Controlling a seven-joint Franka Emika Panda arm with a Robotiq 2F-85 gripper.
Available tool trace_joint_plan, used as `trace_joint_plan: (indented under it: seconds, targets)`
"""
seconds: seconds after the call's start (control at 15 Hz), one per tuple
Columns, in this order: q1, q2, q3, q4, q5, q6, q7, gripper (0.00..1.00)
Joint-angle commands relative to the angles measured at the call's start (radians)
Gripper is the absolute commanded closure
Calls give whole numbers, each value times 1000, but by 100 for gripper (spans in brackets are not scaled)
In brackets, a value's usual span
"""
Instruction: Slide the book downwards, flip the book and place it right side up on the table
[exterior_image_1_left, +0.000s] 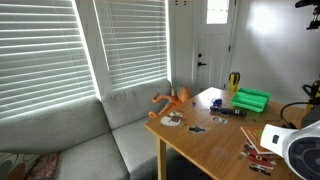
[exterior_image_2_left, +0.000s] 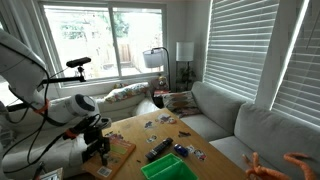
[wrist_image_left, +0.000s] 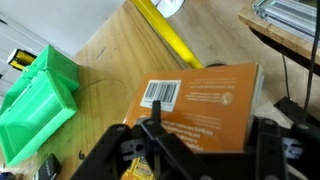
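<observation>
In the wrist view we log the gripper (wrist_image_left: 207, 145) spread wide and holding nothing, poised just above the book (wrist_image_left: 200, 95), which lies barcode side up on the table (wrist_image_left: 110, 45) right of the green bin (wrist_image_left: 40, 95), presumably ready to be slid and flipped.

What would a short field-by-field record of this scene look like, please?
book: lying flat on the table, orange cover with a barcode facing up
gripper: open, fingers spread wide above the book; contact cannot be told
green ridged object: on the table, apart from the book
yellow strip: at the table's edge beyond the book
couch: grey, beside the table, under the window blinds
</observation>
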Motion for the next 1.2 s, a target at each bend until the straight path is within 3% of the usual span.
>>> trace_joint_plan:
  seconds: [0.0,0.13,0.33,0.87,1.07,1.13]
  targets:
    - [8,26,-10,19,-20,6,19,48]
    - [8,27,-11,21,-18,8,17,45]
    - [8,29,-11,22,-19,4,16,66]
    - [27,-4,-17,30,31,2,12,83]
    - [28,-46,-24,38,87,-38,-18,99]
    - [25,-46,-28,41,98,-41,-24,100]
